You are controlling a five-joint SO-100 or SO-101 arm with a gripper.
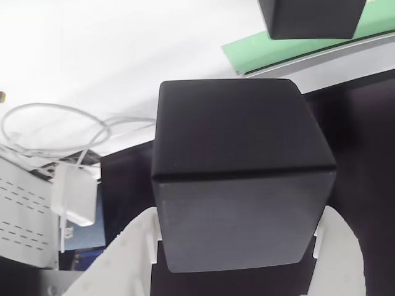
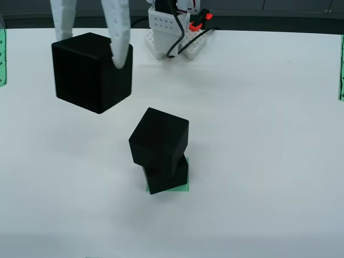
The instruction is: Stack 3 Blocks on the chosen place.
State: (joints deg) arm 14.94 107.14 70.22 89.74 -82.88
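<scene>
In the view from above, my gripper (image 2: 91, 48) is shut on a black block (image 2: 91, 72) and holds it in the air at the upper left. Its white fingers (image 2: 119, 37) clamp the block's two sides. Two more black blocks stand stacked mid-table: the lower block (image 2: 167, 178) rests on the chosen place (image 2: 185, 188), and the upper block (image 2: 159, 141) sits on it, turned and overhanging to the left. In the view that rides on the gripper, the held block (image 1: 237, 172) sits between the fingers of the gripper (image 1: 234, 246).
The arm's white base (image 2: 172, 32) with its cables stands at the table's far edge. Green striped strips lie at the left edge (image 2: 2, 54) and right edge (image 2: 341, 70). The riding view shows a green band (image 1: 265, 49), a dark cube shape (image 1: 311, 18), cables and a white box (image 1: 74, 197).
</scene>
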